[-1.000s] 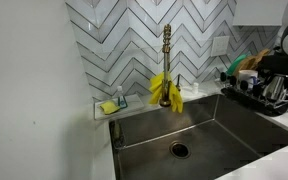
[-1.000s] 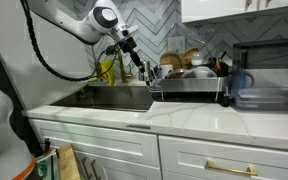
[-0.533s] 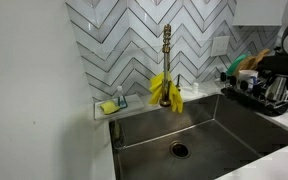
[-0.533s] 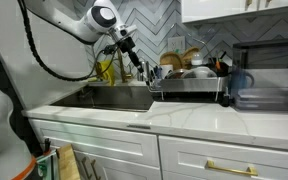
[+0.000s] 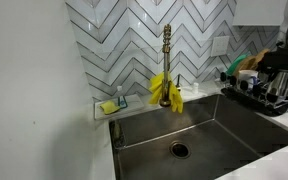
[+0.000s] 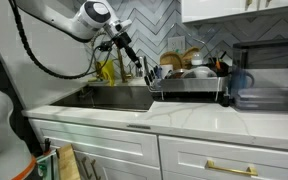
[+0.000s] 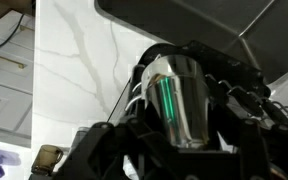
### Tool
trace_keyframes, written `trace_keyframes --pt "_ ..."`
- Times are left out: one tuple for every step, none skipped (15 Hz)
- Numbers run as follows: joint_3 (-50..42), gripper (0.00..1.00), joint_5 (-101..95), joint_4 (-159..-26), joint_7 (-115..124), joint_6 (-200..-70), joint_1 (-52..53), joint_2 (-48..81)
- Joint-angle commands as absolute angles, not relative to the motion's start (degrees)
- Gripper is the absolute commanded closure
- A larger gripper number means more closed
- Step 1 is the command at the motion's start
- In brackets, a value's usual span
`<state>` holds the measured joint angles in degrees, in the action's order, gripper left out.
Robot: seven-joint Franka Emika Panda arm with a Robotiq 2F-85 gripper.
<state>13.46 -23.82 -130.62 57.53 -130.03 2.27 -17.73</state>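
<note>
Gripper: gripper [image 6: 135, 67] hangs over the dish rack's end, fingers seemingly closed on either side of a metal cup [image 7: 176, 100]; the wrist view is dim.
Cup: upright between the fingers, held above the dish rack's end just beside the sink.
Nearby: yellow gloves [image 5: 164, 90] draped on the faucet [image 5: 167, 45], well apart.

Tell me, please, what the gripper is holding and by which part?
A shiny metal cup, clasped across its side wall by the gripper, as the wrist view shows.
</note>
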Motion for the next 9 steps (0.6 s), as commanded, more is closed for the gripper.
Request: trace_keyframes --pt "14.51 0.57 -25.87 -132.65 59.31 -128.6 1.4 -21.47" --pt "14.58 0.57 -25.94 -132.95 59.77 -128.26 1.18 -22.46" --pt "14.68 0.57 -26.07 -133.12 60.21 -127.9 0.88 -23.33" --pt "14.68 0.57 -26.04 -133.37 60.6 -127.43 0.66 -24.5" --pt "14.55 0.57 -25.88 -133.67 60.66 -126.82 0.48 -25.58" --pt "14.39 0.57 -25.61 -134.01 60.72 -126.07 0.22 -26.62" --pt "14.1 0.57 -25.62 -134.58 60.97 -125.57 -0.31 -27.96" --pt "13.81 0.57 -25.58 -135.22 61.17 -125.12 -0.85 -29.19" --pt "13.23 0.57 -25.21 -136.11 60.9 -125.24 -1.39 -30.41"
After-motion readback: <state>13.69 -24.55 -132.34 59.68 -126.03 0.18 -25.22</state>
